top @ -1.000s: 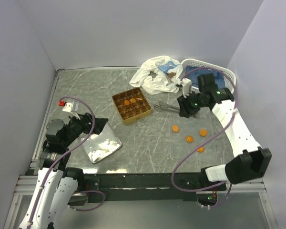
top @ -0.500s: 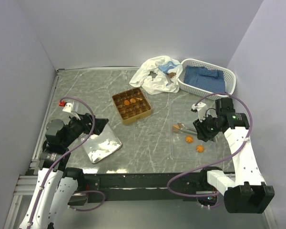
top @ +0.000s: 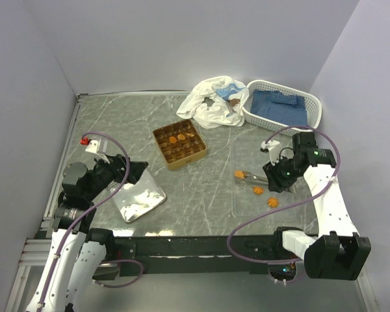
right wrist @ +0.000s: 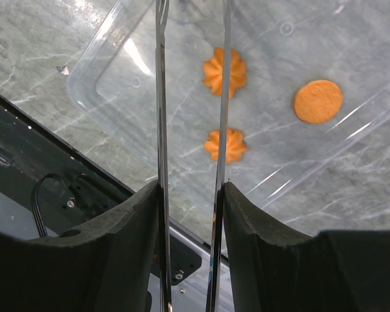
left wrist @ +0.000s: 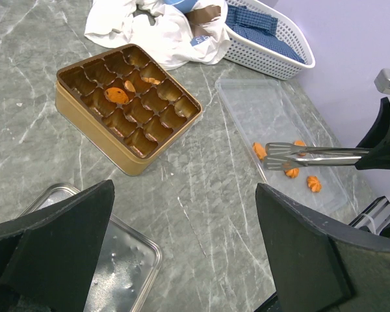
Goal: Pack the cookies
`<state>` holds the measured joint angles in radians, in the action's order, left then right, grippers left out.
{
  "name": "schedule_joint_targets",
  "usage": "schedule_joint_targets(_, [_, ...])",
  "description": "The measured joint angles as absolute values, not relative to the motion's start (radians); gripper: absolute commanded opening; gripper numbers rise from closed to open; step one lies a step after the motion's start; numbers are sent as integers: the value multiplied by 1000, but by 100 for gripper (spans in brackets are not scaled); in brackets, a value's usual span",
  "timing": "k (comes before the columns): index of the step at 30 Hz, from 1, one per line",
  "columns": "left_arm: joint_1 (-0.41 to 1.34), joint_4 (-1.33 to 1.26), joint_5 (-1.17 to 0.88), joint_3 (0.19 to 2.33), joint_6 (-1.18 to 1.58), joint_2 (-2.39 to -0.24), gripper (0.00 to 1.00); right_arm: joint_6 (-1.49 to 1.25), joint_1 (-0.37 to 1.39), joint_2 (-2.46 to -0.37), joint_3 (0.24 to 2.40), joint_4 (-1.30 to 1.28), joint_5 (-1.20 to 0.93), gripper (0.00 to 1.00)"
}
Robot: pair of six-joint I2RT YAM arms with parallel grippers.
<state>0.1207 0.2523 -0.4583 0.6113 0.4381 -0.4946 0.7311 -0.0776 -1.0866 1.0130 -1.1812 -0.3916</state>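
The right gripper (right wrist: 190, 195) fingers (right wrist: 130, 227) are clamping the handle end of one pair of metal tongs (left wrist: 279, 161), whose two blades are standing apart. Compared with one second earlier, this gripper is no longer sitting at the far side beside the basket (top: 273, 125). It is now hovering over the one clear plastic tray (left wrist: 253, 110) near the right edge of the desk (top: 117, 123), and its position is almost unchanged from half a second ago.

The left gripper (left wrist: 182, 195) is staying unmoved near the left edge, with its fingers (left wrist: 58, 240) spread wide apart.

Cookies (left wrist: 291, 171) are lying in two places:
- Four are lying on the clear tray, under and beside the tong tips.
- Three are sitting in the far compartments of the one square tin (left wrist: 91, 125) at the middle of the desk.

One steel tray (top: 153, 188) is lying toward the near left corner.
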Motion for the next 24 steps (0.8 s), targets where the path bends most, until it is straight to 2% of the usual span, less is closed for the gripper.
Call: schedule_joint_targets(24, [121,252,-459,611,438,-495,96,714,-78,-1180,1046,-1122,-413,50])
